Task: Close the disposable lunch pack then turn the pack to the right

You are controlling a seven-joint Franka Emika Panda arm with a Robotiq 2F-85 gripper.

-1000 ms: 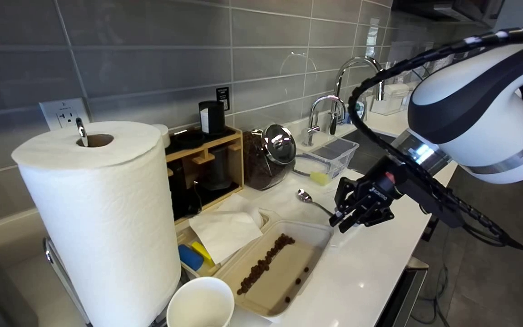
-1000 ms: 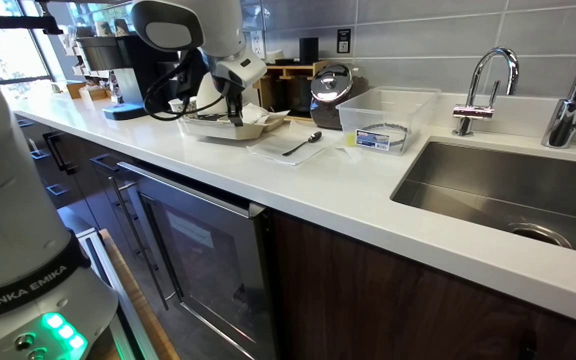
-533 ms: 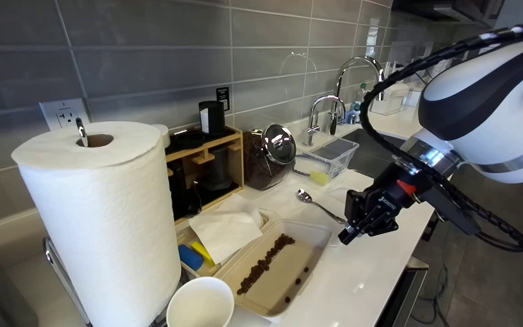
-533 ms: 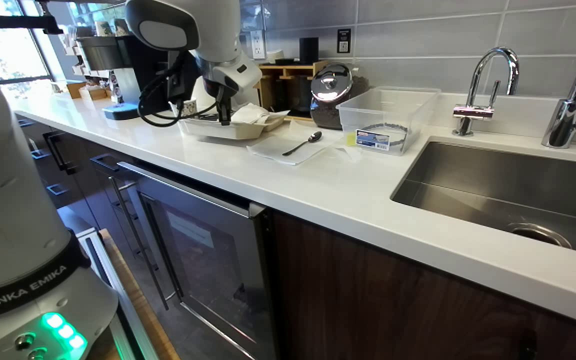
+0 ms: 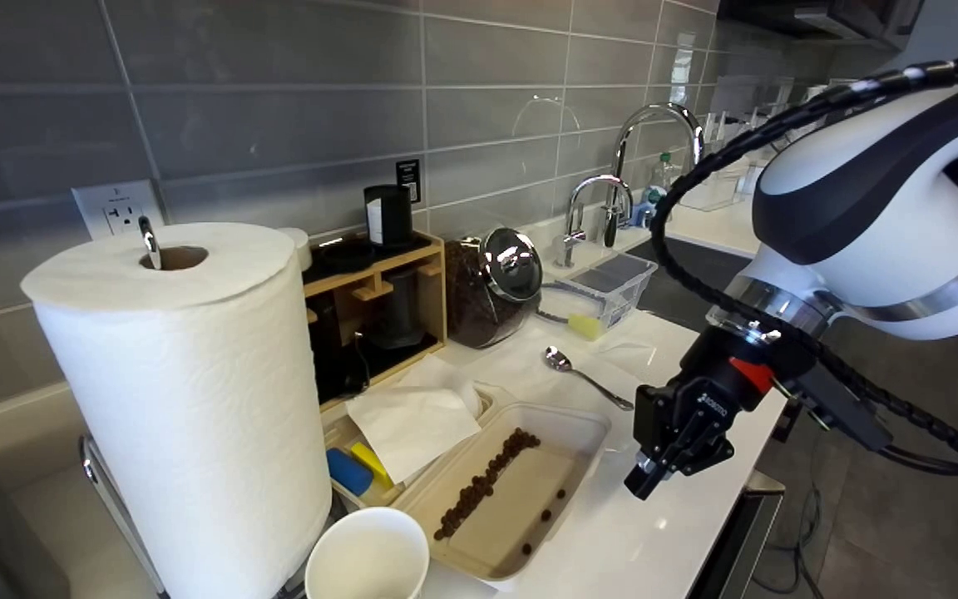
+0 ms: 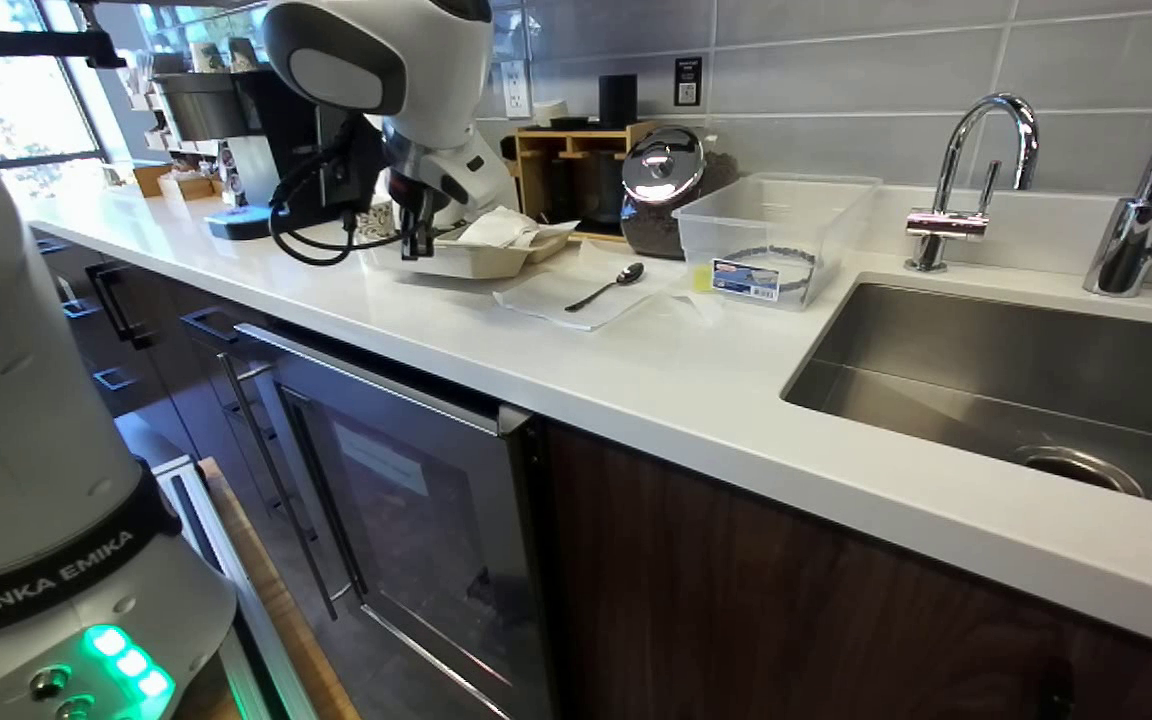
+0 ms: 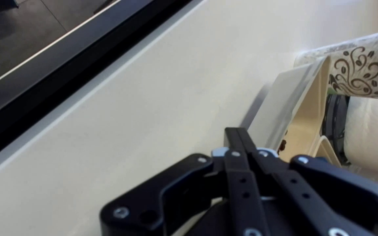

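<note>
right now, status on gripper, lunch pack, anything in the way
Gripper shut, empty. Lunch pack open, brown pieces inside. Maybe blocking: white paper over one half, paper cup near one end.

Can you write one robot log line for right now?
gripper: shut, empty | lunch pack: open, near gripper, brown bits inside | closing: not yet done

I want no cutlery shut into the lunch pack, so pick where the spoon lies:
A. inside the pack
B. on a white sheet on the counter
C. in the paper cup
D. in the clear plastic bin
B: in an exterior view the spoon lies on a white sheet on the counter, and both exterior views show it outside the open lunch pack.
</note>
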